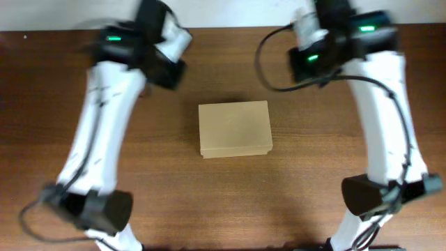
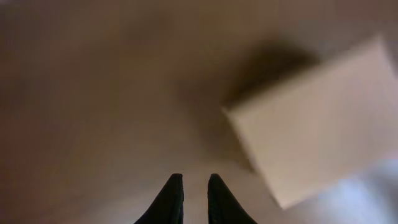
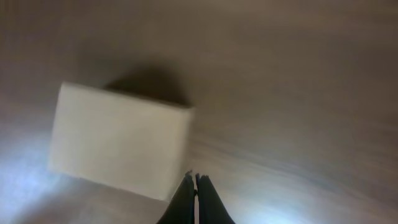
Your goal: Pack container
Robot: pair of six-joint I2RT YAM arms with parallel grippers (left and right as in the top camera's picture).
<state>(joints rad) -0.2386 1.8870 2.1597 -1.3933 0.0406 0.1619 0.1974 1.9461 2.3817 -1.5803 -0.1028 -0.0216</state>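
This is looking like a robotics lab: white left arm [image 1: 104, 125] and right arm [image 1: 387, 118], trailing black cables [image 1: 263, 59], are standing at a wooden worktop [image 1: 230, 202], a pale wall [image 1: 230, 12] running behind.

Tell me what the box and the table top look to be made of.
The container: likely plain cardboard, matte tan and uncoated-looking, with a folded lid edge along its front. The table: wood or wood-look laminate, dark brown with long grain streaks. Light glare in the wrist views suggests a smooth, slightly glossy finish.
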